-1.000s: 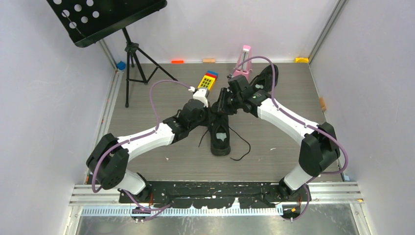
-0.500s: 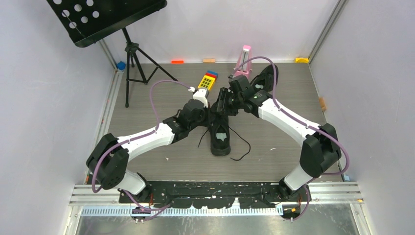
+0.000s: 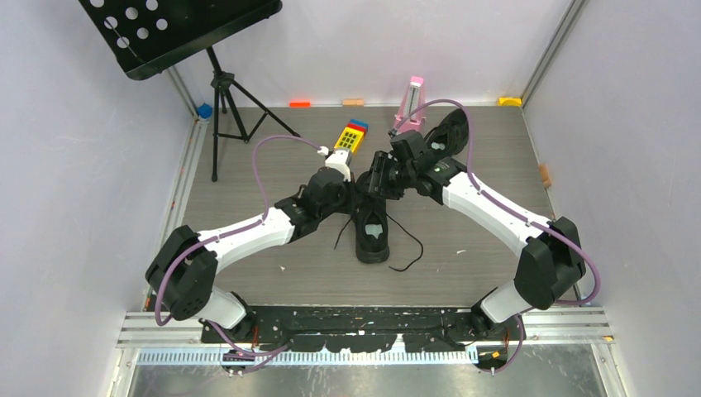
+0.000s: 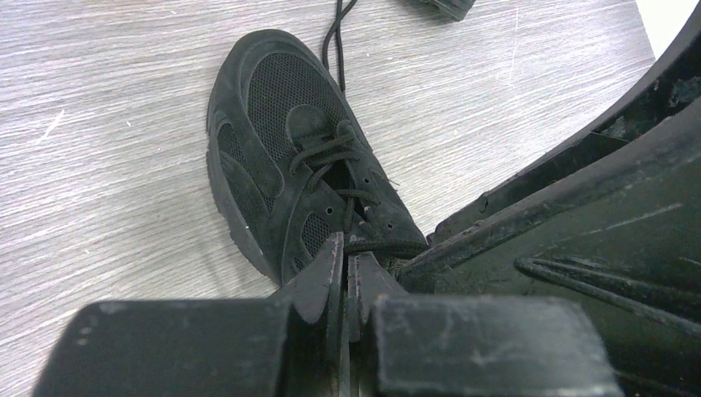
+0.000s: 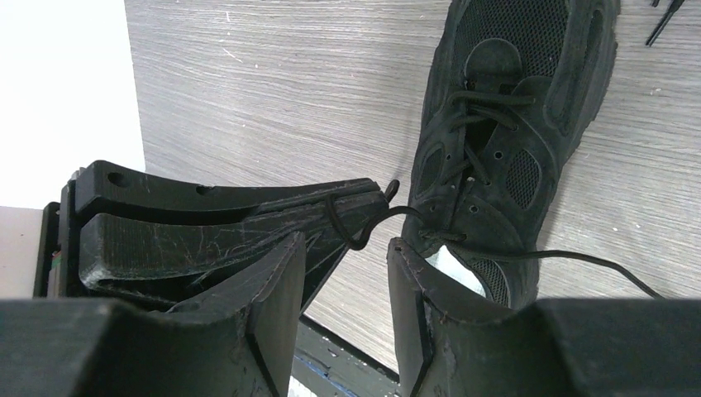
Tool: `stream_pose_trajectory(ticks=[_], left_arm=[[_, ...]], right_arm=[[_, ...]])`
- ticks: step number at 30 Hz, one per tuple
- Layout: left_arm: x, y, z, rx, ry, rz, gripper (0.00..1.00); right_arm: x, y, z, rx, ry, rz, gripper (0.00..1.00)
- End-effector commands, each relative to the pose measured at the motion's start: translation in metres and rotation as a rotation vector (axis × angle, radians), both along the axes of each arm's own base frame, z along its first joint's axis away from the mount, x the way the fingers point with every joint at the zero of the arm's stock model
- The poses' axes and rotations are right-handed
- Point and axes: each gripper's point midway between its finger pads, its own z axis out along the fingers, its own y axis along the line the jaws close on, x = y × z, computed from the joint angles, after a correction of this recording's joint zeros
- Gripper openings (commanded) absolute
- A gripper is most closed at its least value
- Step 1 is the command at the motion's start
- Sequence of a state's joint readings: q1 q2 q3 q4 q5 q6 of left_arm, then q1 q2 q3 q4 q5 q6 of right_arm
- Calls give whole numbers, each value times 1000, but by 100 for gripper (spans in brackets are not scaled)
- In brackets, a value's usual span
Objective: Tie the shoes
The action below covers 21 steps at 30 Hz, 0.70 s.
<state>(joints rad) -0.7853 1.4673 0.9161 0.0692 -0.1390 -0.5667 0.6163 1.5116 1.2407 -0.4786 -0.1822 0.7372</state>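
grey wood-grain counter (image 3: 248, 190) closed in by pale lilac walls (image 3: 74, 165), with a black music stand (image 3: 178, 29) in the far-left corner, a pink metronome (image 3: 411, 98) at the far edge and a yellow keypad toy (image 3: 350, 137) near it; one black shoe (image 3: 372, 231) lies in the middle of the counter with a loose lace (image 3: 407, 248) trailing beside it, and what looks like the second shoe (image 3: 450, 128) sits further back under the right arm; both arms reach forward and inward from the near edge, elbows out, so that they meet above the far end of the middle shoe; the left gripper (image 4: 345, 266) has its fingers pressed together with a loop of that shoe's lace caught at their tips, right at the shoe's opening; the right gripper (image 5: 347, 245) hangs just beside it, tilted down at the shoe, its fingers (image 5: 277, 289) parted by a moderate gap and holding nothing
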Motion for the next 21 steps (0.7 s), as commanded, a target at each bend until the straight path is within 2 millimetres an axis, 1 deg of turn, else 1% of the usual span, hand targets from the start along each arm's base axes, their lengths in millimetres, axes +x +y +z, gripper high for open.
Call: stream_pose_trajectory(ticks=[1,2,5,7,12,15,16,17,21], left_arm=[[8,-2,35,-52,-76,10,0],[8,-2,36,-55,-77,7,0],[7,-2,36,-55,-75,5,0],[7,-2,36,-56,-75,4,0],[7,-3,38,-60,-80,-1,0],[5,-1,37,-55,-80,-3,0],[4,0,35,-53,-76,-5,1],[2,1,33,-50,-73,-7,5],[-3,11,28,-37,-79,7,22]], right_arm=[[4,11,10,47,-23,14,46],[5,12,10,48,-25,13,45],[7,14,11,51,-27,16,37],[9,15,13,55,-32,17,34],[13,17,14,51,-39,20,23],[14,18,15,50,-46,21,14],[15,18,16,50,-46,21,10],[15,18,16,47,-50,23,6],[17,17,17,37,-59,23,2]])
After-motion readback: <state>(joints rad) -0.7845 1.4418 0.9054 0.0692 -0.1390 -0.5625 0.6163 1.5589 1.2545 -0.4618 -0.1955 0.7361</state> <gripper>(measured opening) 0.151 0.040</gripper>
